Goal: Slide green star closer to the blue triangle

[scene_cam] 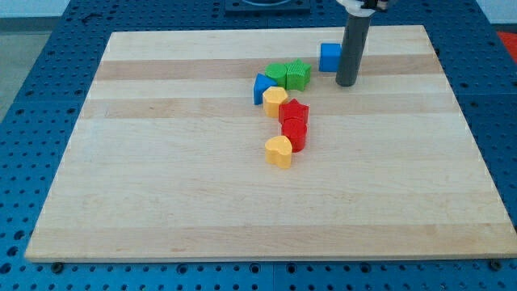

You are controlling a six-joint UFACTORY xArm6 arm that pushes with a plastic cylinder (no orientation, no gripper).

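The rod's tip (346,82) rests on the wooden board (161,178), just at four o'clock of the blue cube (329,57), three o'clock from the green star (298,75).

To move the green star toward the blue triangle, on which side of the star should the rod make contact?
Push its right face, coming from the view's right. The green star sits right of the green block and the blue triangle; my tip is already at its right, beside the blue cube.
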